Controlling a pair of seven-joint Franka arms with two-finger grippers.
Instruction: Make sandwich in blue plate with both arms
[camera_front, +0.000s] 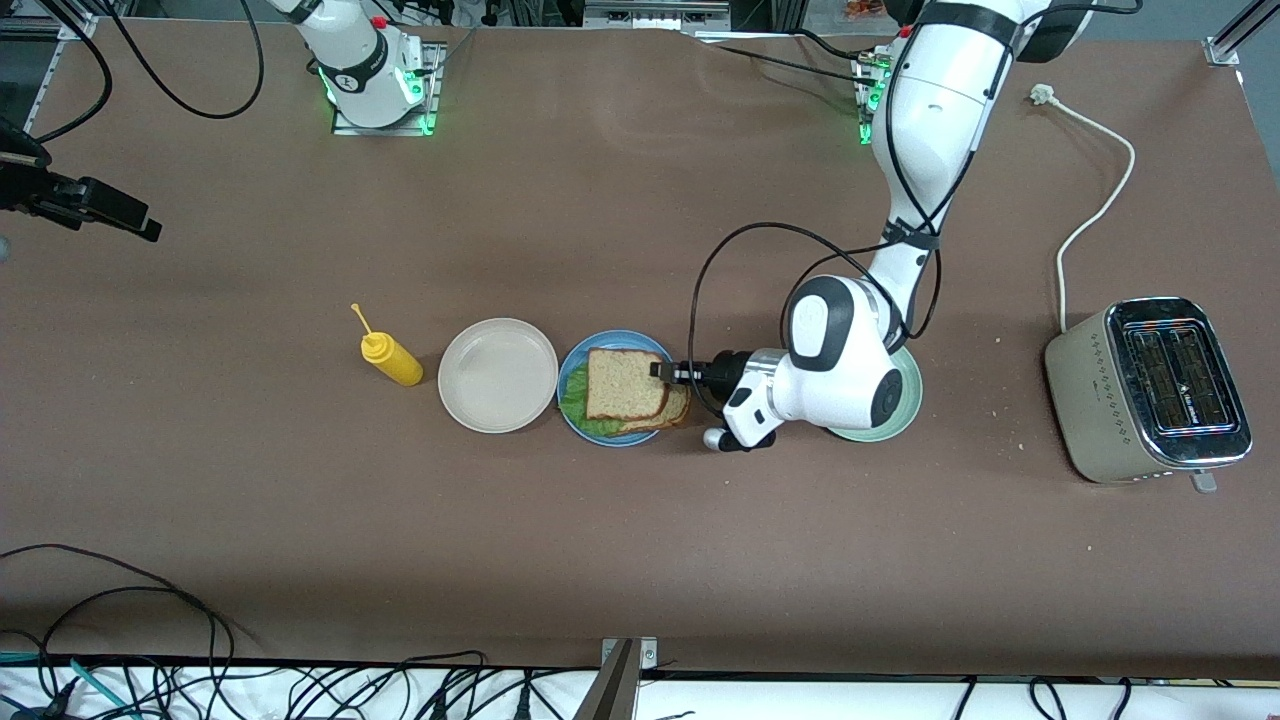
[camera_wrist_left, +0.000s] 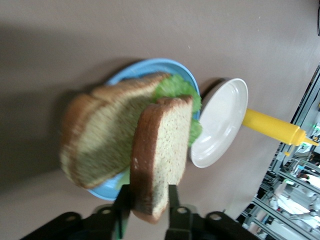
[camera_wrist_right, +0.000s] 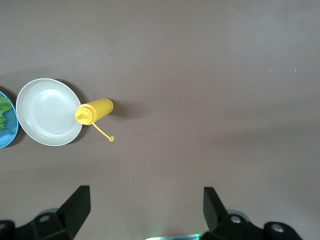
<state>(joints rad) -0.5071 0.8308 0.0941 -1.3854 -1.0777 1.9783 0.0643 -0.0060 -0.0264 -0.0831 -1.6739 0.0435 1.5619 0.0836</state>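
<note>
Front view: the blue plate (camera_front: 575, 418) lies mid-table between the beige plate (camera_front: 497, 375) and the pale green plate (camera_front: 905, 420), which the left arm partly covers. On it sit lettuce (camera_front: 578, 410), a lower bread slice (camera_front: 672, 412) and the top slice (camera_front: 625, 384). The left gripper (camera_front: 668, 373) is at the top slice's edge toward the left arm's end. The right gripper (camera_front: 80, 205) waits over bare table at the right arm's end. A yellow bottle (camera_front: 391, 359) stands beside the beige plate; a toaster (camera_front: 1147, 388) stands at the left arm's end.

Left wrist view: the left gripper (camera_wrist_left: 150, 202) has the top slice (camera_wrist_left: 162, 150) between its fingers, jaws narrowly apart and flanking the crust; whether they press or have let go cannot be told. The slice stands tilted over the lower slice (camera_wrist_left: 100, 145) and lettuce (camera_wrist_left: 177, 90).

Right wrist view: the right gripper (camera_wrist_right: 145, 205) stands wide open, holding nothing.

Judgement: the step is seating the top slice. It should be lowered flat and squared over the lower slice before full release, then the fingers withdrawn level so they don't drag it.
</note>
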